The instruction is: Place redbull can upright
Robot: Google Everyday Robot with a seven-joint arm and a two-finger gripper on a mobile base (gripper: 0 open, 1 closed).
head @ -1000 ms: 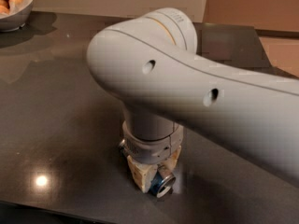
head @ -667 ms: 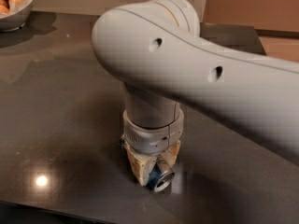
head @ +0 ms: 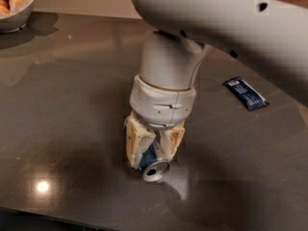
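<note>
A dark, glossy worktop (head: 72,109) fills the scene, with a bright lamp reflection near its front edge. Across the top right we see the robot's thick white arm (head: 226,18), bending down to a wrist at the centre. Below the wrist hangs the tool (head: 153,155), low over the worktop, its two cream fingers (head: 134,143) closed on either side of the redbull can (head: 155,171). A pale bowl (head: 14,18) of round orange-yellow fruit sits at the far left corner, well apart from the tool. A flat blue packet (head: 245,93) lies to the right, also apart.

The can is held on its side or steeply tilted, its silver end facing us, blue body mostly hidden between the fingers. We cannot tell whether it touches the worktop. We judge it light, thin-walled and smooth, so it could dent or slip. A moderate grip across the middle of the body seems best while turning it upright.
</note>
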